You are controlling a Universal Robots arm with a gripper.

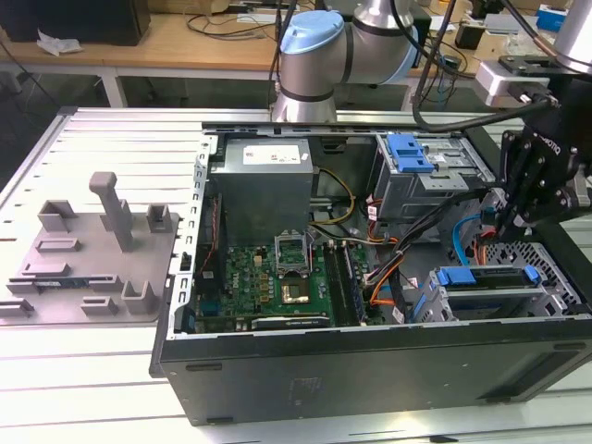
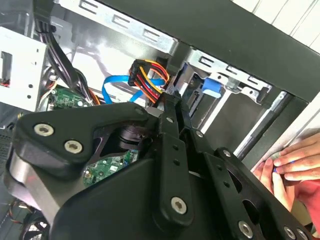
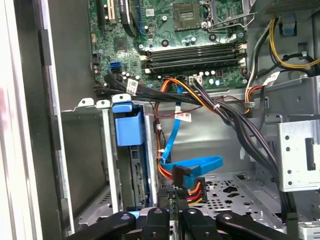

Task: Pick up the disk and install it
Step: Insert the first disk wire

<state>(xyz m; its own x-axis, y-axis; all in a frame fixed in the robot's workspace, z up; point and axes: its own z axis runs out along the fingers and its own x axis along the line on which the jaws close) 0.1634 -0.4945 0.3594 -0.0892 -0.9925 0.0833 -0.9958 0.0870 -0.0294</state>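
The disk (image 1: 485,277) sits in the drive cage at the case's front corner, on the exterior view's right, with its blue carrier rail showing along the top. In the first wrist view the disk (image 3: 129,127) stands edge-on in the cage slot, blue tab outward. The same blue tab (image 2: 211,86) shows in the second wrist view. My black gripper (image 1: 502,220) hangs just above and behind the cage. Its fingers (image 2: 171,130) lie nearly together, shut on a cable plug. The gripper tips (image 3: 174,220) are beside the disk, holding the cable plug (image 3: 188,186) with orange, red and yellow wires.
A blue data cable (image 3: 192,165) and black cable bundles (image 3: 235,125) cross the case floor by the gripper. The motherboard (image 1: 277,273) and grey power supply (image 1: 265,185) fill the case's left half. A person's hand (image 2: 295,167) rests outside the case wall. A grey fixture plate (image 1: 88,250) lies on the exterior view's left.
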